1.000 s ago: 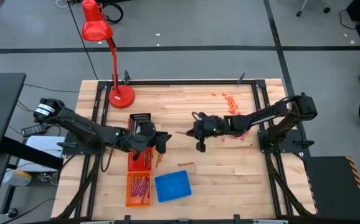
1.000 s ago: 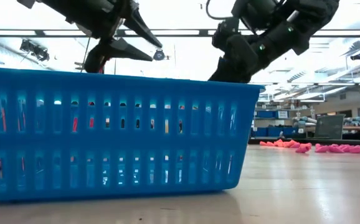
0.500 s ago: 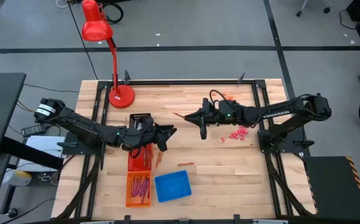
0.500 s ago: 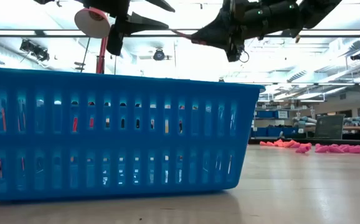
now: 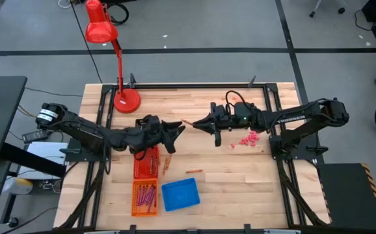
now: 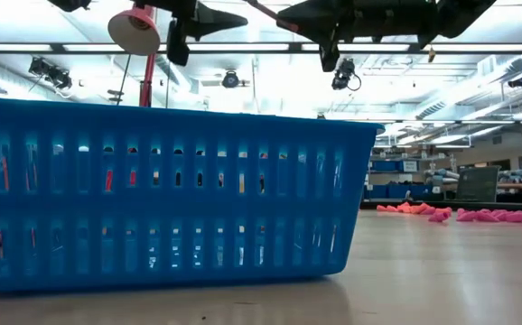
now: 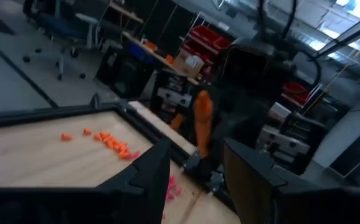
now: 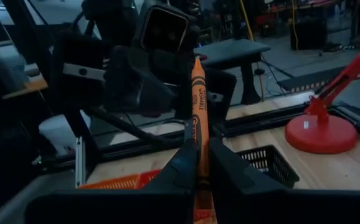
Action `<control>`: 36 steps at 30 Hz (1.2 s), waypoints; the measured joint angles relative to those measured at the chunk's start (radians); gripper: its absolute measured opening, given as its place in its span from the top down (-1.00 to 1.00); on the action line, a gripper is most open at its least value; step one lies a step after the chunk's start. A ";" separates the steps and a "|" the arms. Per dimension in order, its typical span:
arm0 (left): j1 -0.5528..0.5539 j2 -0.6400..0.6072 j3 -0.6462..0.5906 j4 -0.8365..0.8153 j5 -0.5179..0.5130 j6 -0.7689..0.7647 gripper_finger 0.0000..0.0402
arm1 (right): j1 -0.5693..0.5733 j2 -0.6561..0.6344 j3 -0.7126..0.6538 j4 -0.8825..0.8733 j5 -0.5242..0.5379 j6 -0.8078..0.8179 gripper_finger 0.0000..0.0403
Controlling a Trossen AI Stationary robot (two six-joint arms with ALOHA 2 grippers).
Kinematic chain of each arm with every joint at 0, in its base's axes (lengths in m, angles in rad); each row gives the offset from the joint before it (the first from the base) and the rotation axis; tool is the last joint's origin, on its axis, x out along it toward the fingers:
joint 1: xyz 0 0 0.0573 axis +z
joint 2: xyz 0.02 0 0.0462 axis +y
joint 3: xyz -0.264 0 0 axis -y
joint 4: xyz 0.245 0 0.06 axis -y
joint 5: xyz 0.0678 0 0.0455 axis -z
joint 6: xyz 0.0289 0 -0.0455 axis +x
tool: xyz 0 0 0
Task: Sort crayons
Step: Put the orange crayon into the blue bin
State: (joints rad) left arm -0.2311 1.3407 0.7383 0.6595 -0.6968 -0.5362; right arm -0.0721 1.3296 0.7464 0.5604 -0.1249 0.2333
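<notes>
Nearest the front edge of the worktop (image 5: 240, 182), at about six o'clock, sat a blue basket (image 5: 180, 194) beside an orange basket (image 5: 144, 198) holding pinkish crayons; both were slotted plastic. A red basket (image 5: 146, 162) lay just behind them, and a few loose crayons (image 5: 194, 171) rested on the pale wood nearby.

Toward the centre, the left pincer (image 5: 177, 130) hung in the air with its fingers spread and nothing between them. Facing it from about three o'clock, the right pincer (image 5: 198, 123) was pressed together on an orange crayon (image 8: 198, 118), gripping its lower end so that most of the paper-wrapped stick projected toward the left pincer.

A crayon should be light and stiff but brittle wax, likely to snap under sideways load; the paper wrap gives some friction. The left pincer would do best to take the free half near mid-length, squarely across the round shaft.

Farther back, pink chunks (image 5: 246, 140) lay at three o'clock, orange bits (image 5: 237, 100) at one o'clock, and a red lamp (image 5: 107, 39) at eleven.
</notes>
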 joint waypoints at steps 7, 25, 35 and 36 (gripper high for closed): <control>0.005 0.000 0.000 0.056 0.001 0.074 0.23 | 0.000 0.000 0.000 0.069 0.000 0.010 0.84; 0.045 0.001 0.000 0.111 0.060 0.076 0.23 | 0.000 0.000 0.000 0.078 0.025 0.005 0.84; 0.061 0.001 0.000 0.131 0.074 0.077 0.23 | 0.000 0.017 0.001 0.077 0.027 0.000 0.84; 0.062 0.001 0.000 0.137 0.074 0.077 0.23 | 0.000 0.018 0.000 0.074 0.027 0.000 0.84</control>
State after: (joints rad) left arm -0.1696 1.3418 0.7383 0.7969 -0.6228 -0.4597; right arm -0.0723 1.3477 0.7467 0.6342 -0.0978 0.2333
